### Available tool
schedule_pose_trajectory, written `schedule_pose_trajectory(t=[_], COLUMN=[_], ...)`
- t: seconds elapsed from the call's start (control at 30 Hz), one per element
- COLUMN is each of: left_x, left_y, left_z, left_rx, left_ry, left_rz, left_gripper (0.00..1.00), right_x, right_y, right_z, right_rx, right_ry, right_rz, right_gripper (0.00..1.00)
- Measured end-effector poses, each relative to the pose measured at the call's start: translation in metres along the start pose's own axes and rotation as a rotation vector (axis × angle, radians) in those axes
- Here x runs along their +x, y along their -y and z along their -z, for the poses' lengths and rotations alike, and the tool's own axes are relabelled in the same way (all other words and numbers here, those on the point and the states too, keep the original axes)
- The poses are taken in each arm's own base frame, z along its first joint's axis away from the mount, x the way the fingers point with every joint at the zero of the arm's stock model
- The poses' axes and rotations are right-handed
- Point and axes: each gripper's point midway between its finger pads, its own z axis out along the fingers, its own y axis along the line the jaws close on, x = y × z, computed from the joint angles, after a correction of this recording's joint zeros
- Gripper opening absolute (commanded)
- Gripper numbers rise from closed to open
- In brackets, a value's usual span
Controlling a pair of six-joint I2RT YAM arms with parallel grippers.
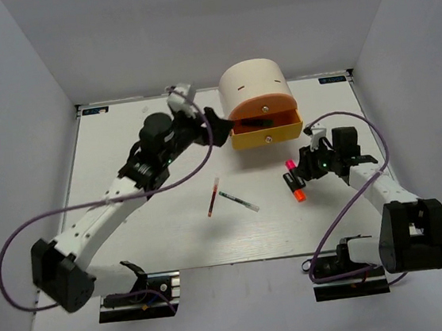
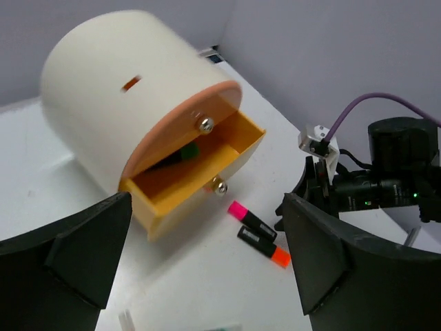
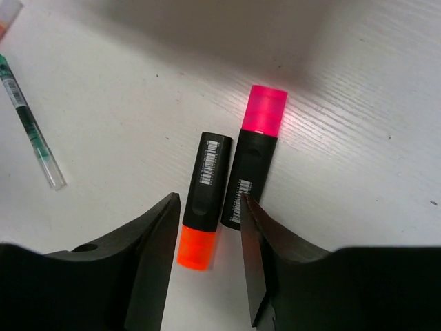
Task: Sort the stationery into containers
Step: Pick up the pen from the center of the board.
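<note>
Warm colours on a pale counter

The white counter [image 1: 174,243] shows a faint wood grain. At upper centre of the top view, the cream half-cylinder plastic organiser [image 1: 255,78] has an orange drawer front [image 2: 176,134] above a yellow drawer [image 1: 250,138], each with a silver round knob [image 2: 204,123]. The stubby black highlighter with a pink cap [image 3: 253,155] and the stubby black highlighter with an orange cap [image 3: 205,193] each carry a white barcode label. Left of them lie a thin red pen [image 1: 213,198] and a thin clear pen [image 3: 27,124] with green inside.

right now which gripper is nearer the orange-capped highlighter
Right. The right gripper sits over the orange-capped highlighter, a finger either side; the left gripper is away by the open yellow drawer.
</note>
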Motion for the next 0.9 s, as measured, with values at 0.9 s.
schedule_pose_trajectory(t=[0.9], left_x=[0.137], left_y=[-0.051], left_z=[0.094], left_rx=[-0.355], left_ry=[-0.175], left_rz=[0.412], left_gripper=[1.0], right_x=[0.02], right_y=[0.03], right_z=[-0.047], right_rx=[0.21], right_ry=[-0.009], right_rz=[0.015], right_gripper=[0.52])
